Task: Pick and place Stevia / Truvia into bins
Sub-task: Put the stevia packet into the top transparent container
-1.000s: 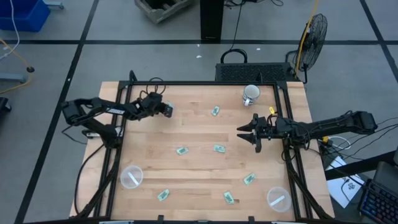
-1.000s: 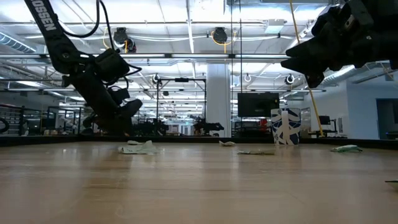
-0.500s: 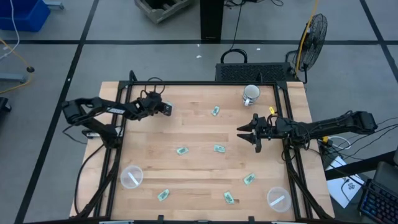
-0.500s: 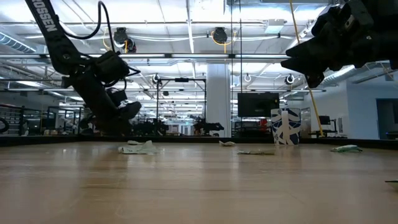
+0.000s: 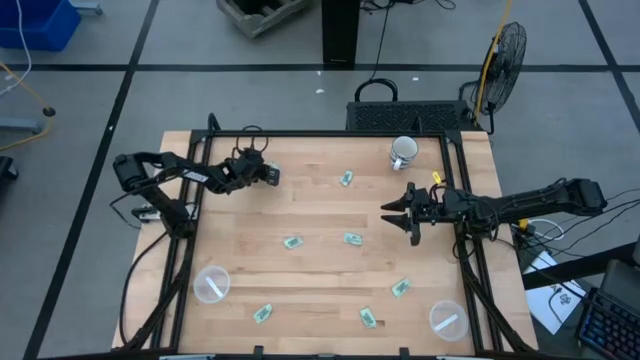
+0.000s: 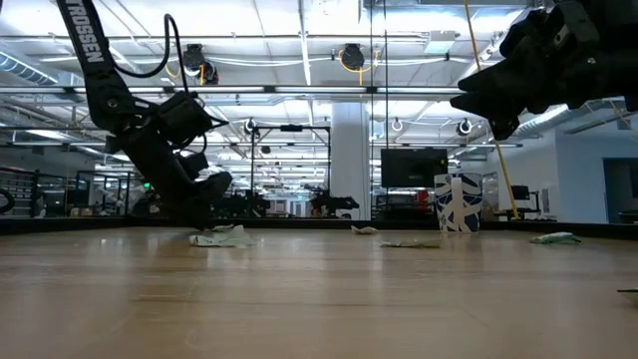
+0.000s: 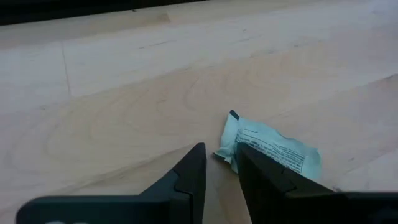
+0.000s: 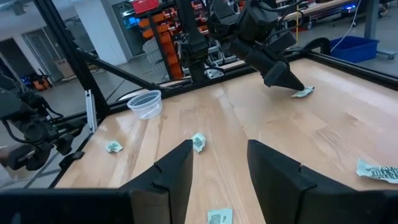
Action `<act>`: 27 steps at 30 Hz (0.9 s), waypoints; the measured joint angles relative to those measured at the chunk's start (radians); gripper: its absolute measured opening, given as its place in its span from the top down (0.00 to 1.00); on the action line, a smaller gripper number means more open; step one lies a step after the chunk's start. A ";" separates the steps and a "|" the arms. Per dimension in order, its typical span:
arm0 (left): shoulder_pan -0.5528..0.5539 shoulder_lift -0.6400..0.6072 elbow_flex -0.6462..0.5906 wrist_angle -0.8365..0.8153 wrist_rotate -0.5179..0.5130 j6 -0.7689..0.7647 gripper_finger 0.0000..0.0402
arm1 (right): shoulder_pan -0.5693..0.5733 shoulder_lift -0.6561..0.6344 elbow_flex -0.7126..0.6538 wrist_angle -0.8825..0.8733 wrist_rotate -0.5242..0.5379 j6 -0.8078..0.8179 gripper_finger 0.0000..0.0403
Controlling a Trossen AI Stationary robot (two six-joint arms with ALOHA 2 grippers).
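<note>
- The left hand [image 5: 268, 174] is low over the far left part of the wooden counter [image 5: 320, 290], its tip at a crumpled green-and-white sachet [image 7: 270, 146] lying flat on the wood.
- In the left wrist view the two dark fingers [image 7: 186, 180] stand only a narrow gap apart, nearly clenched; the sachet lies just beyond and beside one fingertip with its near end reaching between them.
- The low view shows the same hand [image 6: 214, 184] angled down, just above that sachet [image 6: 224, 236].
- The right hand [image 5: 392, 213] hangs above the right middle of the counter, its fingers spread and released, grasping nothing; in the low view it [image 6: 478, 100] sits high and clear of the surface.
- Other sachets lie scattered and well apart: one far centre [image 5: 346, 178], two mid-counter [image 5: 291, 242] [image 5: 352, 239], and three toward the near edge [image 5: 263, 313] [image 5: 368, 318] [image 5: 400, 288].
- One clear cup [image 5: 211, 284] stands at the near left corner, with a white strip showing inside it.
- The second clear cup [image 5: 447, 320] stands at the near right corner, also with a white strip inside.
- A white mug [image 5: 403, 152] stands at the far right of the counter, apart from every sachet.
- The right wrist view looks across to the left arm, with a cup [image 8: 145, 102] beyond and sachets [image 8: 198, 142] on the wood between.
</note>
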 joint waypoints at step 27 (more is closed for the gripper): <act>-0.064 -0.412 -0.005 -0.322 0.196 0.182 0.99 | 0.000 0.001 0.000 -0.035 0.000 0.058 0.65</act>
